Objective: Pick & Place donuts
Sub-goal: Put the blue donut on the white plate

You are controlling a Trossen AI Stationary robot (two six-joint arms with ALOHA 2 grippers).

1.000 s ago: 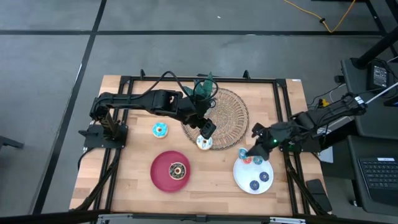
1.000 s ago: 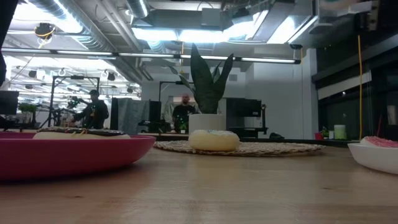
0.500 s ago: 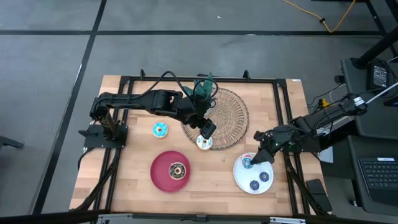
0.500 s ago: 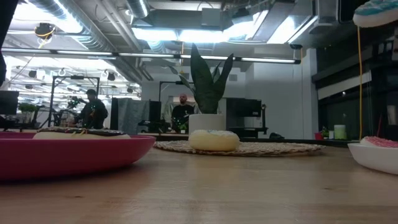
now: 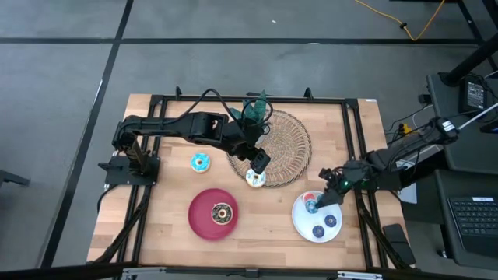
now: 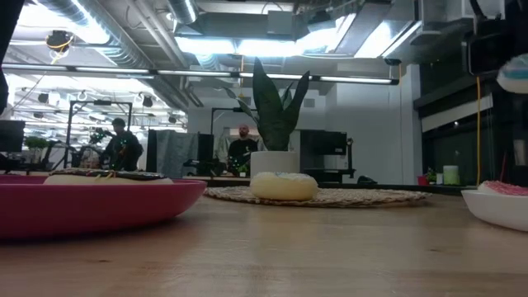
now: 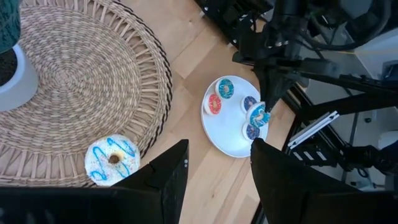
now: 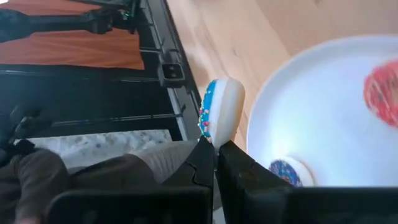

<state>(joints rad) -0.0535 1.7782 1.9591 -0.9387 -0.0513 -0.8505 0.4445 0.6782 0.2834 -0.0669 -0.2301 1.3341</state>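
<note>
My right gripper (image 5: pixel 319 201) hangs over the left part of the white plate (image 5: pixel 305 225), shut on a small blue-iced donut (image 8: pixel 221 115). Several more coin-sized donuts, among them a red one (image 7: pixel 214 104) and a teal one (image 7: pixel 225 88), lie flat on that plate. My left gripper (image 5: pixel 259 161) stands open and holds nothing, above the cream-white sprinkled donut (image 5: pixel 254 178). That donut lies flat at the near edge of the woven mat (image 5: pixel 288 144). A light-blue donut (image 5: pixel 201 162) lies on the table. A chocolate donut (image 5: pixel 222 212) lies on the red plate (image 5: pixel 204 222). My right gripper pinches the small donut by its rim (image 8: pixel 213 138) between its two fingertips. The fingers slant down from the table's right side. The donut stands on edge beyond the fingertips, its iced face sideways, lifted clear above the white plate.
A potted plant (image 5: pixel 255 111) stands at the far edge of the woven mat. A black frame rail (image 5: pixel 359 148) runs along the table's right side, next to my right arm. Bare wood lies between the two plates. People show far behind in the low view.
My right gripper has come down toward the white plate and a little toward the table's near edge, carrying the small donut, which shows lower in the low view. It has stayed shut.
</note>
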